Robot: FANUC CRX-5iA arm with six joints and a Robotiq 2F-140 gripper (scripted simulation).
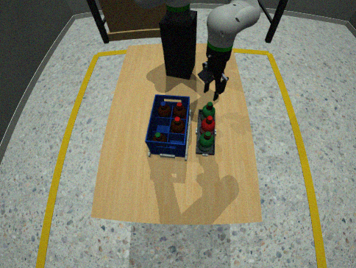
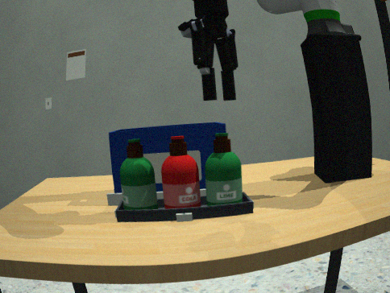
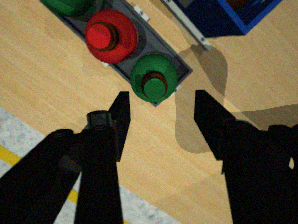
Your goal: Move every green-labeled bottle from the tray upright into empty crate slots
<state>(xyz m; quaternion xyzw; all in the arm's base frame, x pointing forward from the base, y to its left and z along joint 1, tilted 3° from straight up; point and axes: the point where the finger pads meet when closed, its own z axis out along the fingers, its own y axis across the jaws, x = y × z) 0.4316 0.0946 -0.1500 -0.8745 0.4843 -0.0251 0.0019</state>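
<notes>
On the left half of the wooden table (image 1: pixel 121 177), in the top view, the blue crate (image 1: pixel 149 129) is sitting with four bottles standing in it; two slots are showing empty, one at the middle of its 9 o'clock column and one at its 5 o'clock corner. Just beside it at 3 o'clock, without clearly touching, the dark tray (image 1: pixel 200 149) is carrying three upright bottles in a row running from 12 to 6 o'clock: a green-labeled bottle at the arm's end (image 1: pixel 209 109), a red bottle (image 1: pixel 208 123) in the middle and a second green-labeled bottle (image 1: pixel 205 139) at the far end.

The gripper (image 2: pixel 217 86) is hanging high above the table, fingers pointing down, partly spread and holding nothing. In the wrist view the nearest green bottle (image 3: pixel 154 78) is lying at about 12 o'clock from the gap between the fingertips, slightly ahead of them rather than between them. Its long axis is standing vertical, in line with the fingers.

The next move probably calls for a short advance toward 12 o'clock, then a straight descent. Room looks tight: the red bottle is standing right beside the target, and the crate wall is rising close on the other side, while the table beyond the tray's near end offers open approach.
</notes>
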